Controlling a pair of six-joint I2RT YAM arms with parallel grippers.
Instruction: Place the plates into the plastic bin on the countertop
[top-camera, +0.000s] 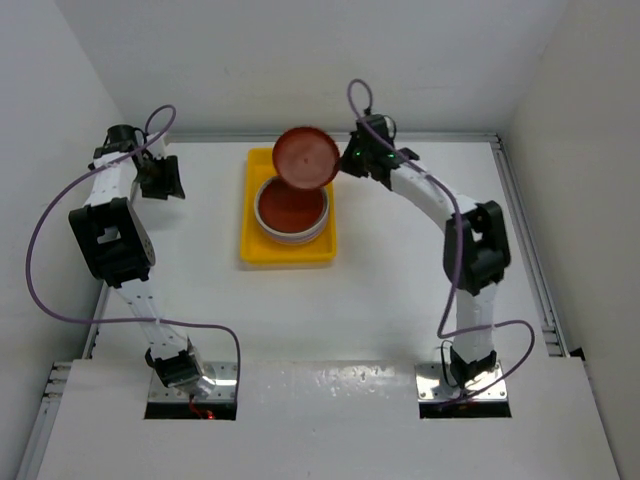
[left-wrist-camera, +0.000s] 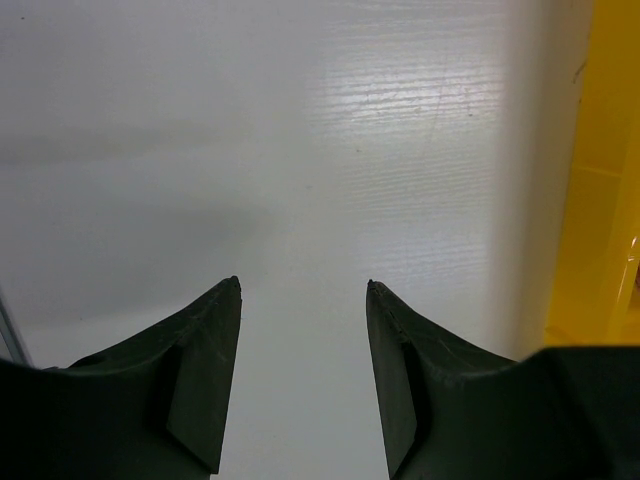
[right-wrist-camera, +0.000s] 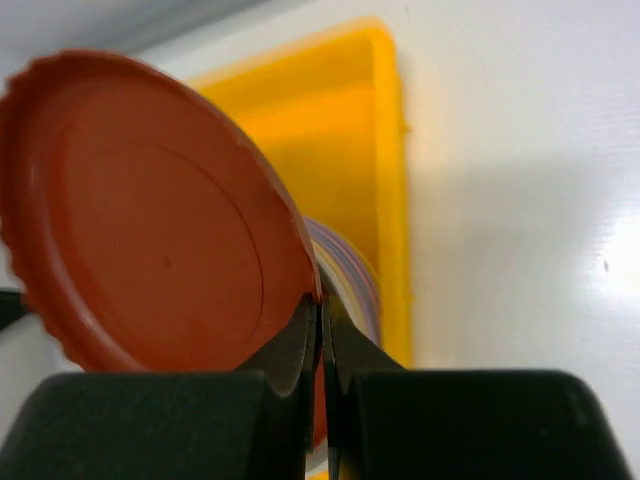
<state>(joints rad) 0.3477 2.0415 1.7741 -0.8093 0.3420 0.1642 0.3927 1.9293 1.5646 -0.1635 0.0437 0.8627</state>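
While clamped on the red-brown plate (top-camera: 306, 158) at upper centre, level the right claw (right-wrist-camera: 322, 305), then lower onto the stack (top-camera: 292, 212) in the plastic bin (top-camera: 252, 250) (left claw (left-wrist-camera: 303, 285) apart).

The left arm folds up at the far left, the left gripper (left-wrist-camera: 302, 285) half open and angled downward, while the right arm arches inward with elbow raised — the right gripper (right-wrist-camera: 320, 300) pinched tight on the rim of a red-brown plate (right-wrist-camera: 150, 220).

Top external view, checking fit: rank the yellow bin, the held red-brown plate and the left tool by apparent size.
Largest to smallest:
1. yellow bin
2. held red-brown plate, lifted nearer the camera, so probably enlarged
3. left tool
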